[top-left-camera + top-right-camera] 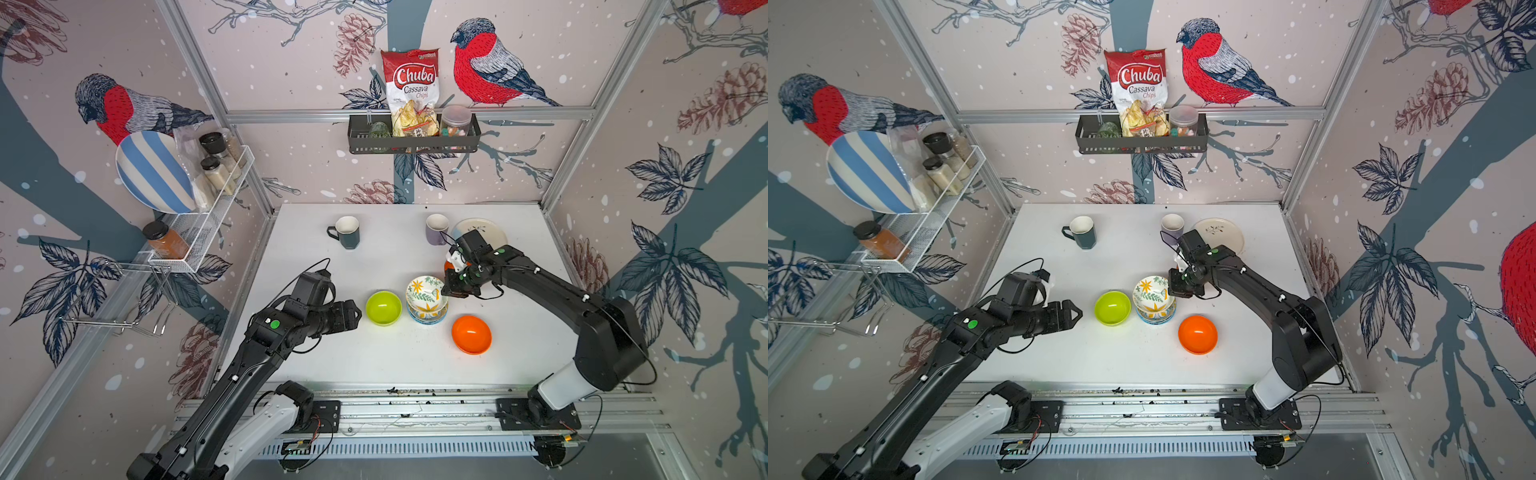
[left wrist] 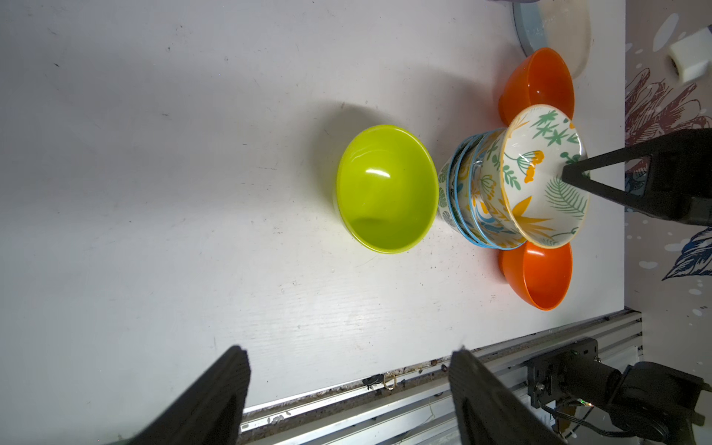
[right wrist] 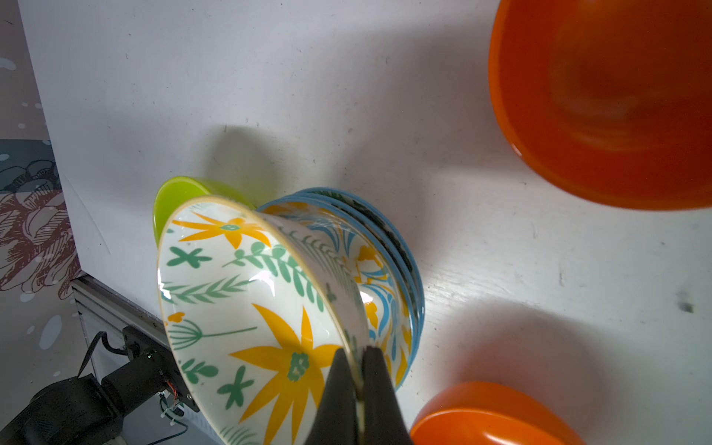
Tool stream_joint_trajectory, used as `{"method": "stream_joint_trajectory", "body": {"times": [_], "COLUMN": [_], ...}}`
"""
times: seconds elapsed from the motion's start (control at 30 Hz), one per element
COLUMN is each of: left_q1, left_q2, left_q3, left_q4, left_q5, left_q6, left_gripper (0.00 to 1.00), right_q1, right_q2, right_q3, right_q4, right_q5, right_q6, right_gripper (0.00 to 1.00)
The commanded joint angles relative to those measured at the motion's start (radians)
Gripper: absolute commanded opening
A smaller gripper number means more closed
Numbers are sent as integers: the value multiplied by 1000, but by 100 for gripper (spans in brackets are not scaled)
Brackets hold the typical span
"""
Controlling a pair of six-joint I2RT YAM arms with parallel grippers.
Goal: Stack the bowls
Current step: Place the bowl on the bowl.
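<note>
**Table** [image 1: 316, 365]: white, matte, faintly scuffed. There is broad bare room to the left of and nearer than the bowls. The near edge meets an aluminium rail [image 1: 415, 409], and walls close the left, far and right sides.

**Stack** [image 1: 428, 318]: stands right of centre. Glossy, blue-rimmed patterned bowls are nested in it. The number of lower bowls is hard to read.

**Top bowl** [image 3: 250, 308]: cream, flared, with yellow flowers and green leaves. It sits high and tilted on the stack.

**Right gripper** [image 3: 356, 362]: pinched narrow on the top bowl's far-right rim, one finger inside and one outside.

**Left gripper** [image 1: 1073, 313]: spread wide with nothing between the fingers. It hovers left of the lime bowl, apart from it.

**Lime bowl** [image 1: 383, 307]: plain, smooth, glossy and upright, just left of the stack. Whether the two touch cannot be told.

**Near orange bowl** [image 1: 471, 333]: plain, glossy, near-right of the stack with a small gap.

**Far orange bowl** [image 2: 539, 81]: far-right of the stack, mostly hidden under the right gripper in both top views.

**Dark mug** [image 1: 348, 232] and **lilac mug** [image 1: 436, 228]: both upright at the far side.

**Plate** [image 1: 1225, 232]: flat and cream, at the far right, partly covered by the right arm.
</note>
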Motion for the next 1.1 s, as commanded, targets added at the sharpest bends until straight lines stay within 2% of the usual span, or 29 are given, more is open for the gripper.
{"method": "stream_joint_trajectory", "body": {"times": [0.0, 1.07], "left_q1": [1, 2], "left_q2": [2, 3], "left_q3": [-1, -1], "left_q4": [15, 12], "left_q5": [6, 0], "left_q6": [6, 6], "left_gripper": [84, 83], "right_q1": [2, 15], "right_q2": [3, 40], "right_q3": [-1, 8], "right_q4": [27, -1], "right_q5": [-2, 33], "right_q6": [-4, -7], "right_gripper": [0, 0]}}
